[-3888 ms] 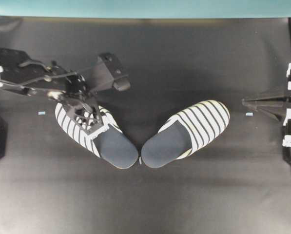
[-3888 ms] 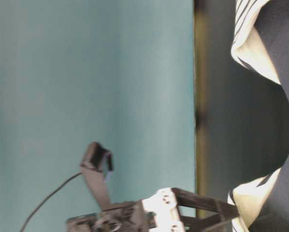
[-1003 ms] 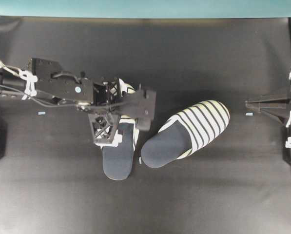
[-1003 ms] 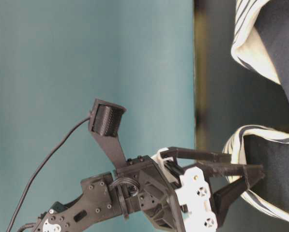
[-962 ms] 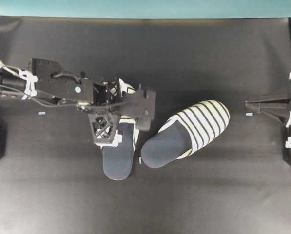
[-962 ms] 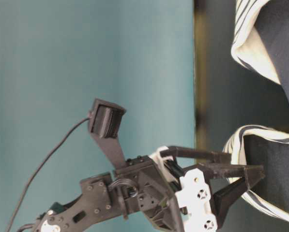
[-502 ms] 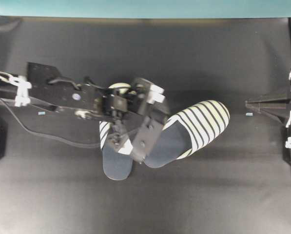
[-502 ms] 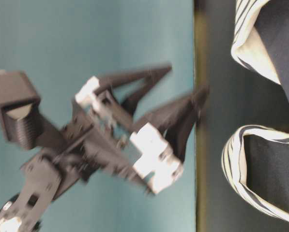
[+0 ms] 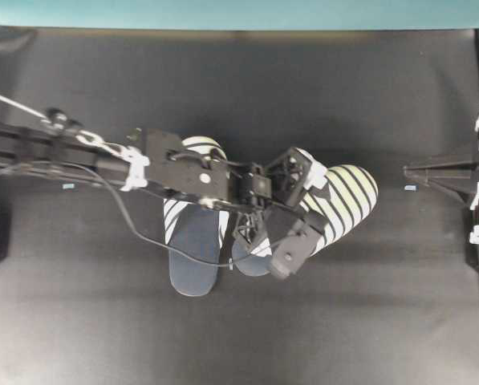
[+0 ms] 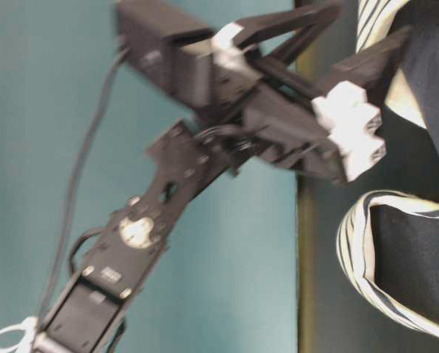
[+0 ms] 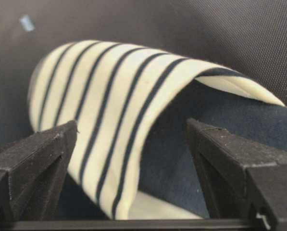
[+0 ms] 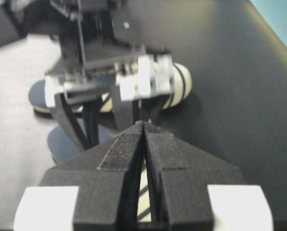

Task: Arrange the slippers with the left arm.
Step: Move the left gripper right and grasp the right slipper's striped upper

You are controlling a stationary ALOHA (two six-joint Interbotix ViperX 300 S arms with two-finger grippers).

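Two striped slippers lie on the black table. The left slipper (image 9: 192,249) stands straight, its toe pointing to the back. The right slipper (image 9: 347,192) lies tilted, toe to the back right, and its middle is hidden under the left arm. My left gripper (image 9: 291,210) hovers open over that slipper's opening. In the left wrist view the striped toe cover's edge (image 11: 133,110) sits between the spread fingers (image 11: 35,161), with no contact visible. My right gripper (image 9: 407,170) rests shut at the right edge, holding nothing, and its tips (image 12: 144,124) point at the slippers.
Small blue tape marks sit at the left (image 9: 69,186) and at the right (image 9: 410,188). A teal wall (image 9: 239,12) bounds the table's back. The left arm's cable (image 9: 143,233) hangs low over the table beside the left slipper.
The left gripper has let go of the left slipper, now straight, and has swung right over the tilted right slipper. It stays open. The right arm has not moved.
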